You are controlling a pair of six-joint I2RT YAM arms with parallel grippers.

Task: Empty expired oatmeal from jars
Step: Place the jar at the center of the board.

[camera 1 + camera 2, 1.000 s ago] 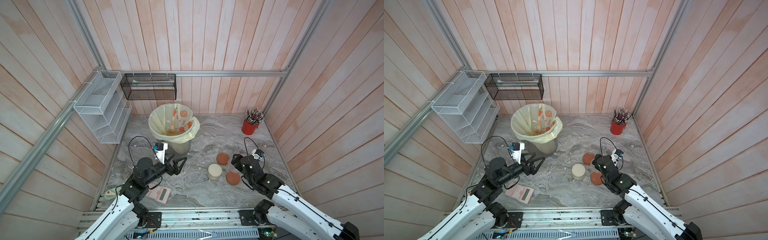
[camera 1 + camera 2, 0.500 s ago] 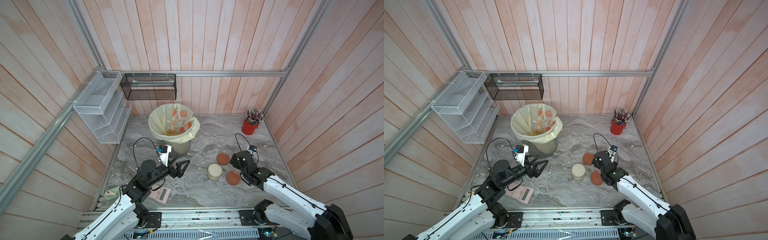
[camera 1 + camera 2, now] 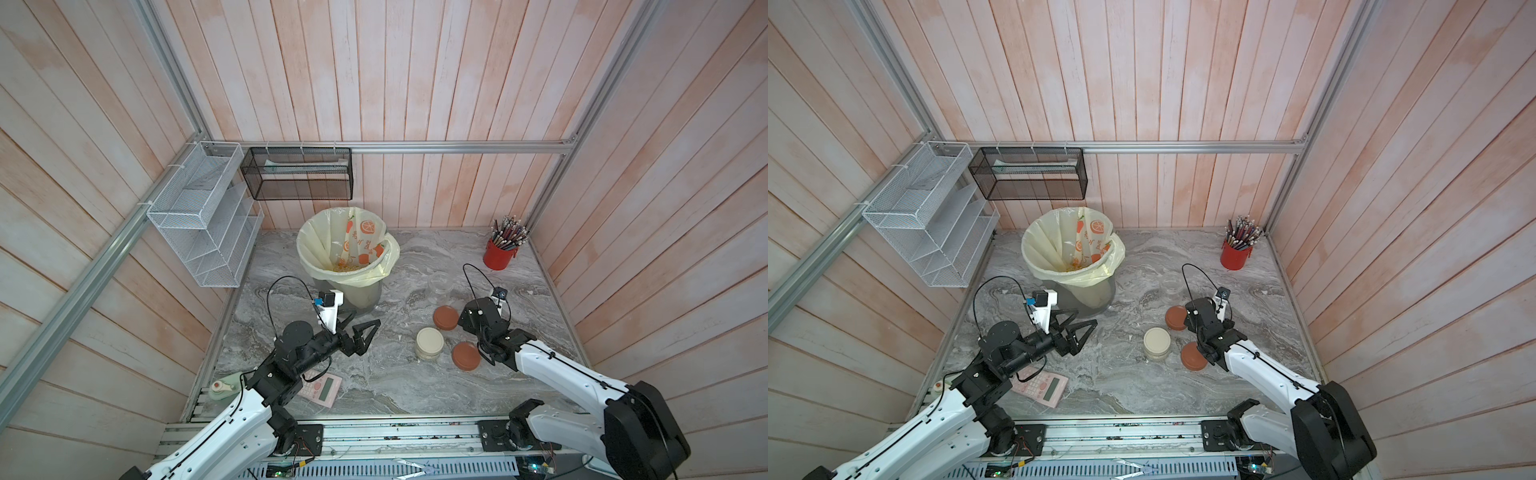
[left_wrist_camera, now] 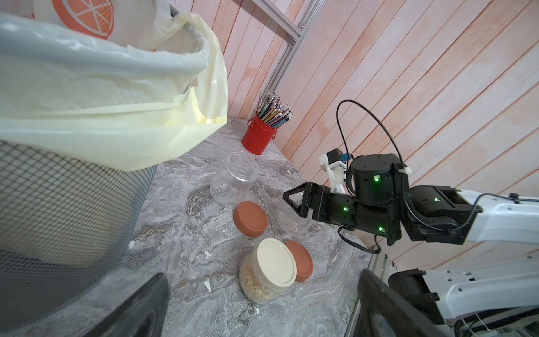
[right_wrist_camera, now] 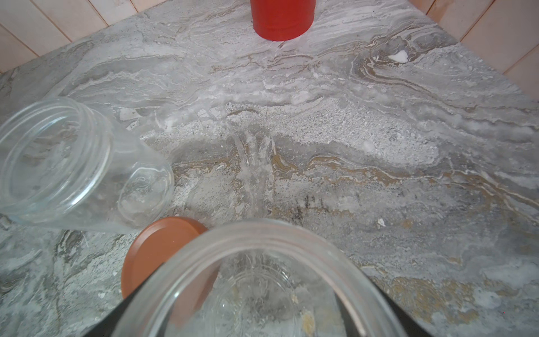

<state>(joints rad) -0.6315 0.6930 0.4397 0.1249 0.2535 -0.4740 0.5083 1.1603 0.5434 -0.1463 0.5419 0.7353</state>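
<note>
1. The left gripper (image 3: 362, 323) hangs wide open just beside the cream-lined grey mesh bin (image 3: 368, 295).
2. The right gripper (image 5: 256, 303) is clamped around a clear lidless round jar (image 4: 291, 224).
3. The pale flaky oatmeal (image 4: 253, 283) sits in the clear cream-lidded jar (image 3: 430, 343), a terracotta-orange round lid (image 3: 466, 354) beside it.
4. A second clear jar (image 3: 439, 282) stands open near the red pencil cup (image 3: 500, 257).

A robot test booth: plank walls (image 3: 374, 83), aluminium framing (image 3: 415, 147), marble-look tabletop (image 3: 395, 386); rail-mounted arms (image 3: 224, 428).

No legible txt anywhere; marks on bin liner (image 3: 362, 246) & calculator (image 3: 323, 388) keys too small/blurry to read.
</note>
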